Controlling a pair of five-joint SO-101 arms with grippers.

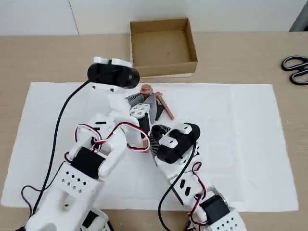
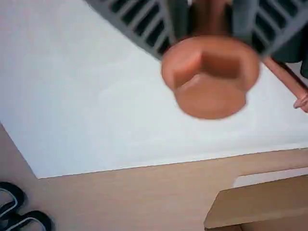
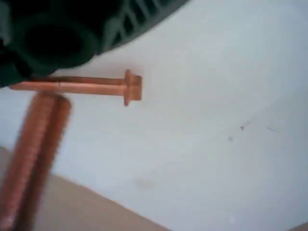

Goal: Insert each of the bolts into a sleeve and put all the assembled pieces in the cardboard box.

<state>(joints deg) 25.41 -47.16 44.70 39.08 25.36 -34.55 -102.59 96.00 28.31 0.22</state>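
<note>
My left gripper [image 1: 144, 99] is shut on a copper bolt [image 1: 146, 89], a little in front of the cardboard box [image 1: 163, 48]. In the left wrist view the bolt's hexagonal head [image 2: 210, 77] sticks out beyond the grey fingers [image 2: 139, 24], above the white sheet. A second copper bolt [image 1: 165, 107] lies on the sheet just beside them, and the right wrist view shows it lying flat [image 3: 82, 86]. My right gripper [image 1: 151, 126] sits close in front of the left one. A blurred threaded copper rod [image 3: 33, 154] crosses the right wrist view up close; what holds it is unclear.
A white sheet [image 1: 240, 144] covers the wooden table [image 1: 29, 57]. The open box stands at the sheet's far edge, and one corner of it [image 2: 260, 202] shows in the left wrist view. Black scissors [image 1: 296, 70] lie at the far right on bare wood.
</note>
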